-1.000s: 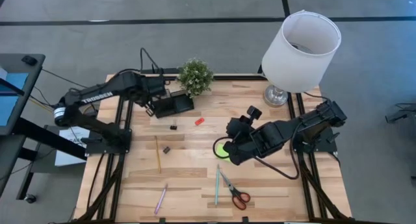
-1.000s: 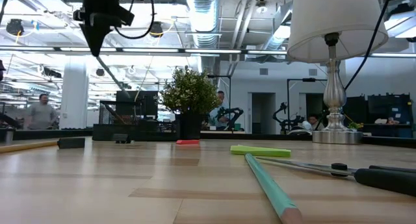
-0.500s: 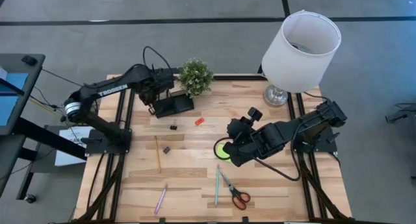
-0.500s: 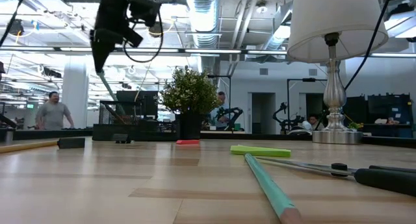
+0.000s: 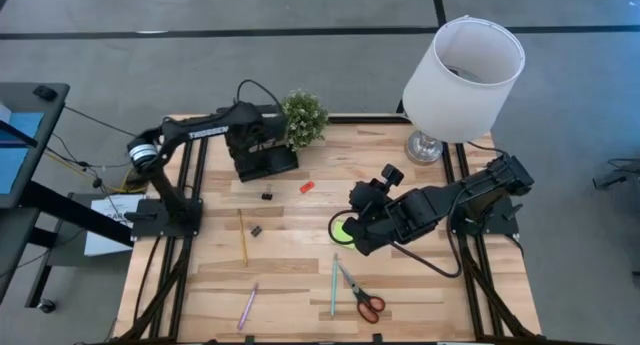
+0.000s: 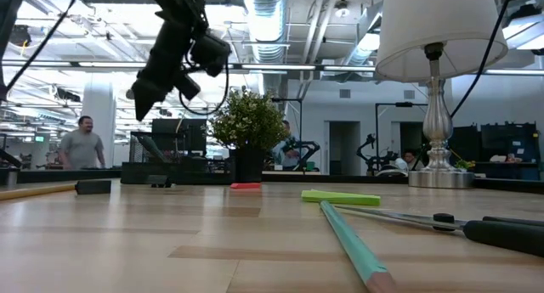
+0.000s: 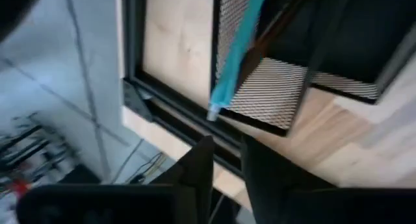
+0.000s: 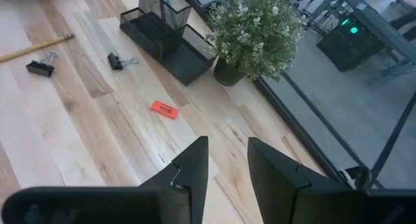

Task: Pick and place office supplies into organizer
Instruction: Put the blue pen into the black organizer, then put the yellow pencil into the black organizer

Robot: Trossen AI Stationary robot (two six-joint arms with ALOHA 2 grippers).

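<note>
The left gripper's (image 7: 224,169) two dark fingers (image 7: 196,169) stood a little apart with nothing between them. Just past them a teal pen (image 7: 235,52) stood tilted inside the mesh cup of the black organizer (image 5: 264,162), at the back of the table (image 5: 420,295) beside the plant (image 5: 301,118). The right gripper (image 8: 224,165) waited over the green sticky notes (image 5: 343,230), its fingers apart and empty.

The pen leaned a lot. It might tip over the rim if the arm bumped the cup.

The cup's bottom was hidden, so I could not tell how deep the pen sat.
</note>
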